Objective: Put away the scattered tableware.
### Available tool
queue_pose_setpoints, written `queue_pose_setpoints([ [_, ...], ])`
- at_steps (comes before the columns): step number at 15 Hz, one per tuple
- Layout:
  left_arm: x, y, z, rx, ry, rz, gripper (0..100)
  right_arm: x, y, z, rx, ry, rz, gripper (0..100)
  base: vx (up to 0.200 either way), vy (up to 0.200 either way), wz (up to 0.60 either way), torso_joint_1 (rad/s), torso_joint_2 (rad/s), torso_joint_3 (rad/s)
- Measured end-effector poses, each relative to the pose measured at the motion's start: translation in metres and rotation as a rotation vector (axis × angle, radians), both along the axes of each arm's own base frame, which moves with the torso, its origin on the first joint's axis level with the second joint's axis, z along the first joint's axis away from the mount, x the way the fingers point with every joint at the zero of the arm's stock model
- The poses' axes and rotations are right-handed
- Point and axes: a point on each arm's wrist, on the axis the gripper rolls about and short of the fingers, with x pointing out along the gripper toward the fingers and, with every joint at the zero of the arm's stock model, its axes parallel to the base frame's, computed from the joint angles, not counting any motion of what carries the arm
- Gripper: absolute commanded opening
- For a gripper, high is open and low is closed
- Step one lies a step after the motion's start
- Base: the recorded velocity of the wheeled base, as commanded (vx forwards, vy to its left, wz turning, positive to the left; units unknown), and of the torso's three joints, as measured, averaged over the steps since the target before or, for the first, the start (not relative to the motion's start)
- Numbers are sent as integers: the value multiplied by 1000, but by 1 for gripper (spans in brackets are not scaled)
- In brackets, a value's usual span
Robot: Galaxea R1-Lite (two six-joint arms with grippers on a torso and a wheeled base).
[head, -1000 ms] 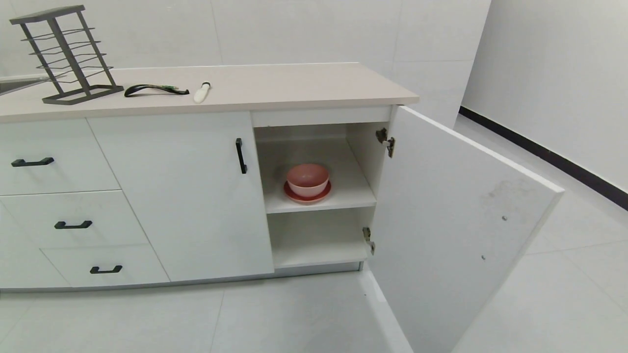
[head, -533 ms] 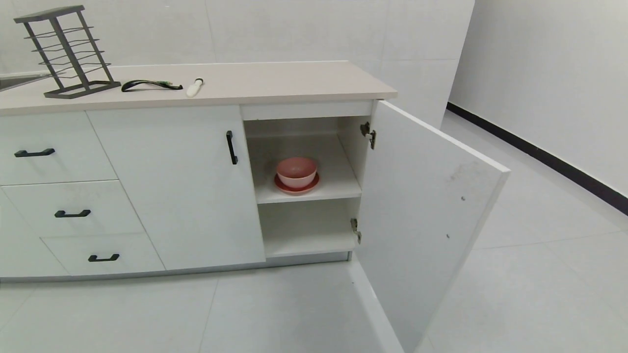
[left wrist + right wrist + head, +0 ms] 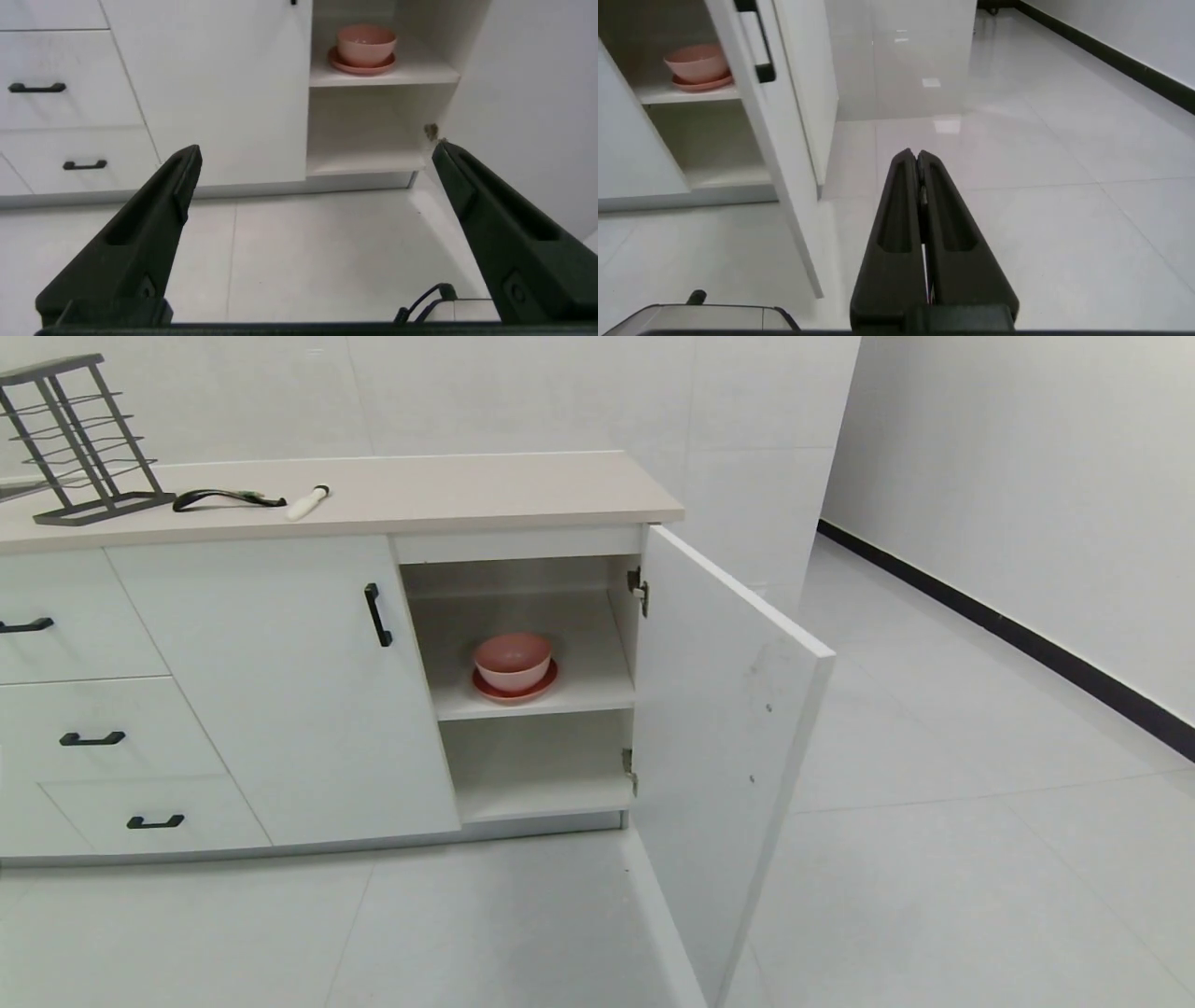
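Observation:
A pink bowl (image 3: 512, 660) sits on a red plate (image 3: 515, 690) on the upper shelf of the open white cabinet (image 3: 597, 681). On the counter lie a black-handled utensil (image 3: 224, 499) and a white-handled one (image 3: 308, 502). My left gripper (image 3: 316, 154) is open and empty above the floor, facing the cabinet; the bowl (image 3: 366, 42) and plate (image 3: 361, 65) are well beyond it. My right gripper (image 3: 917, 157) is shut on nothing, low over the floor beside the open door (image 3: 775, 140), with the bowl (image 3: 696, 63) far off on the shelf.
The cabinet door (image 3: 719, 728) stands swung out over the floor. A dark wire rack (image 3: 79, 439) stands on the counter's left. Drawers with black handles (image 3: 93, 737) and a closed door (image 3: 280, 691) lie left of the opening. Bare tiled floor spreads in front and to the right.
The whole head picture has shifted: the cabinet now sits further left and smaller, so the camera has moved. Bowl, plate, utensils and door keep their places.

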Motion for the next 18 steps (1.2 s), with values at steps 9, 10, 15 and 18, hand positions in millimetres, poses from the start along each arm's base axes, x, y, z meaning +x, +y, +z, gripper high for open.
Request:
queue_pose_setpoints([
  [9, 0, 0, 0, -7, 0, 2, 100, -3, 1, 25, -12, -252, 25, 0, 0, 0, 0, 0, 0, 0],
  [10, 0, 0, 0, -7, 0, 1, 100, -2, 1, 22, -15, -205, 56, 0, 0, 0, 0, 0, 0, 0],
  [15, 0, 0, 0, -10, 0, 3, 100, 18, 5, 68, -64, -66, 222, 0, 0, 0, 0, 0, 0, 0],
  [18, 0, 0, 0, -14, 0, 3, 100, 67, 7, 103, -111, -42, 306, 0, 0, 0, 0, 0, 0, 0],
])
